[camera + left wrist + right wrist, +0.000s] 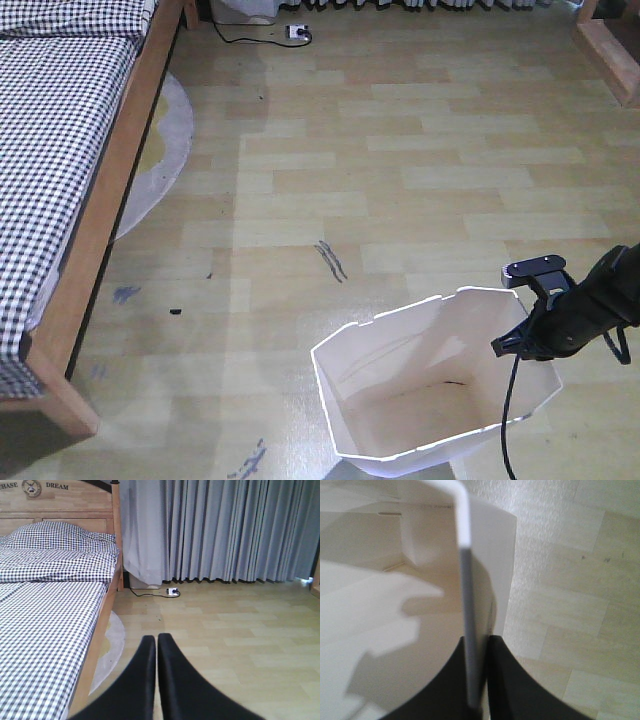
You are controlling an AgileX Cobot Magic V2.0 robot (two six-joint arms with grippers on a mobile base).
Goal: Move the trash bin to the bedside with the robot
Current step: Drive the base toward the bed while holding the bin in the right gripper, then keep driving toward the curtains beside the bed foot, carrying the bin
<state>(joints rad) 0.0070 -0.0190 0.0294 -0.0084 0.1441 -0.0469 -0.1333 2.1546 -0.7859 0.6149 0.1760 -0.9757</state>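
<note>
Trash bin (400, 395) clamped at near right, haul to bedside (105, 190) pending.
Your right gripper (528, 338) pinches its right rim; left gripper (156, 640) sits pressed together, empty. Next, drag it left without losing the thin wall.

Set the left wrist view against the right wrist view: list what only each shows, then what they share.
Only the left wrist view: the bed with checked bedding, grey curtains, a power strip below them, and the left gripper shut on nothing. Only the right wrist view: the trash bin, its thin wall clamped by the right gripper. Both: light wooden floor.
</note>
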